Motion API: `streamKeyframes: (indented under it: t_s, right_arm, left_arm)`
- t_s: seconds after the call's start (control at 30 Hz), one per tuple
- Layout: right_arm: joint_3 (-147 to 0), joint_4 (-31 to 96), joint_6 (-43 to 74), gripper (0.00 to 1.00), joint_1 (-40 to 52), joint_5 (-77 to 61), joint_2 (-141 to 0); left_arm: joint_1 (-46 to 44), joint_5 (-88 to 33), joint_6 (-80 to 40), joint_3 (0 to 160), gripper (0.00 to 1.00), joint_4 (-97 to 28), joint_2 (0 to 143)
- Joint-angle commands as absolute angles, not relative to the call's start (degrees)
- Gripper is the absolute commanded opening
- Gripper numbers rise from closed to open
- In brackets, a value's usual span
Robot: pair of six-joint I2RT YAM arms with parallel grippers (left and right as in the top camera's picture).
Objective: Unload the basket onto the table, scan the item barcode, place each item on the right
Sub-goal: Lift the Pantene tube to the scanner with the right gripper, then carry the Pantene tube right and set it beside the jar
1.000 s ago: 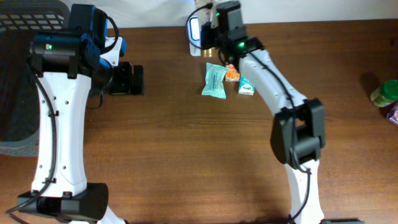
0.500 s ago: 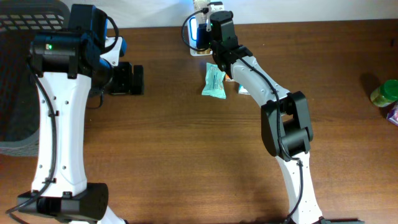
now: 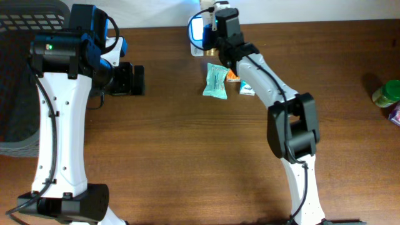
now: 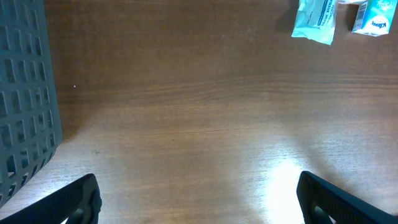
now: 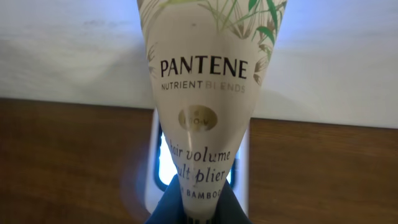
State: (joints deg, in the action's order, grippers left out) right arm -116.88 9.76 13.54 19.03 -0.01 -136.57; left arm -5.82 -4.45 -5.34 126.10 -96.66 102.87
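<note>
Right gripper (image 5: pixel 189 210) pinched tight on the narrow end of a shampoo tube (image 5: pixel 202 93), which points out ahead of the fingers. Over the last second the arm swung left, then eased back. The scanner (image 5: pixel 153 163) now sits just beyond the tube, glowing blue-white. Brand side faces the wrist, barcode unseen, so it probably faces the light and a read looks under way. Left gripper (image 4: pixel 199 208) spread wide, empty, over the table (image 4: pixel 186 112).

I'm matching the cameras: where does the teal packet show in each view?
Overhead: teal packet, upper middle.
Left wrist: teal packet at the top edge, towards the right.
Right wrist: not in it.
Shared landmark: the white-blue box beside it.
</note>
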Motion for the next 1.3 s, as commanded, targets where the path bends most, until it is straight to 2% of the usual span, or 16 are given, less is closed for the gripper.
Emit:
streamKeyframes:
  t_s: [0.0, 0.2, 0.37, 0.47, 0.67, 0.73, 0.9, 0.93, 1.0, 1.03, 1.07, 1.13, 1.27]
  right_arm:
    - [-118.5, 15.0, 14.0, 0.04, 17.2, 0.7, -128.6]
    - [-118.5, 33.5, 21.3, 0.04, 12.2, 8.9, -125.4]
    - [-118.5, 51.5, 21.5, 0.04, 3.0, 18.9, -125.3]
    - [-118.5, 56.6, 21.5, 0.04, -2.9, 24.8, -125.4]
    - [-118.3, 60.2, 21.3, 0.04, -16.0, 24.4, -127.2]
    - [-118.3, 58.5, 14.7, 0.04, -19.9, 22.4, -128.5]
    - [-118.3, 56.2, 10.7, 0.05, -24.0, 21.2, -130.5]
    - [-118.3, 56.2, 10.7, 0.12, -24.4, 21.3, -130.8]
    - [-118.3, 56.1, 10.8, 0.42, -25.3, 21.5, -131.5]
    - [-118.3, 56.1, 11.2, 0.72, -25.9, 21.4, -131.7]
    - [-118.3, 56.1, 11.4, 0.87, -26.2, 21.4, -131.9]
    - [-118.3, 56.1, 11.4, 0.98, -26.3, 21.3, -131.9]
    - [-118.4, 57.1, 11.3, 0.99, -24.5, 17.1, -129.9]
  left_arm:
    - [-5.8, -4.5, -4.4, 126.1, 0.99, -96.7, 102.7]
    - [-5.8, -4.5, -4.4, 126.1, 0.99, -96.7, 102.7]
    - [-5.8, -4.5, -4.4, 126.1, 0.99, -96.7, 102.7]
    - [-5.8, -4.5, -4.4, 126.1, 0.99, -96.7, 102.7]
    - [-5.8, -4.5, -4.4, 126.1, 0.99, -96.7, 102.7]
    - [-5.8, -4.5, -4.4, 126.1, 0.99, -96.7, 102.7]
    - [-5.8, -4.5, -4.4, 126.1, 0.99, -96.7, 102.7]
    - [-5.8, -4.5, -4.4, 126.1, 0.99, -96.7, 102.7]
    - [-5.8, -4.5, -4.4, 126.1, 0.99, -96.7, 102.7]
    - [-5.8, -4.5, -4.4, 126.1, 0.99, -96.7, 102.7]
    - [-5.8, -4.5, -4.4, 126.1, 0.99, -96.7, 102.7]
    - [-5.8, -4.5, -4.4, 126.1, 0.99, -96.7, 102.7]
    - [-5.8, -4.5, -4.4, 126.1, 0.99, -96.7, 102.7]
